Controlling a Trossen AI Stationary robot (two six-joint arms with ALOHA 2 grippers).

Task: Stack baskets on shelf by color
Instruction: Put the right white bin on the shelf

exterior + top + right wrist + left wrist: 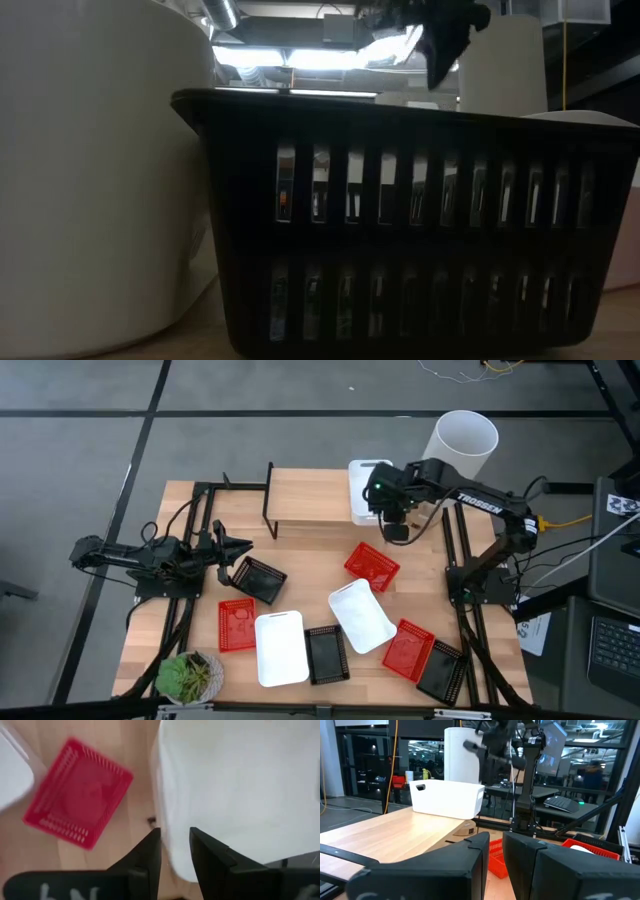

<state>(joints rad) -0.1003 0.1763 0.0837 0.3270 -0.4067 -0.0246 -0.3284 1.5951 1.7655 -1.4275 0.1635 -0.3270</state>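
Observation:
The shelf (310, 500) stands at the table's far side. One white basket (362, 488) sits on its right end, also in the left wrist view (445, 797). My right gripper (388, 512) hovers just above that basket's near edge, pointing down, fingers a little apart, touching nothing (175, 845). My left gripper (235, 548) waits at the table's left with its fingers together (496, 855), beside a black basket (258, 578). On the tabletop lie red baskets (372, 565) (237, 625) (408, 648), white baskets (280, 648) (362, 615) and black baskets (327, 653) (440, 672).
A tall white cylinder (465, 445) stands beyond the table's far right corner. A green potted plant (188, 677) sits on the near left corner. The shelf's left and middle parts are bare. In the low view a black basket (400, 220) and a white one (90, 170) block most of the sight.

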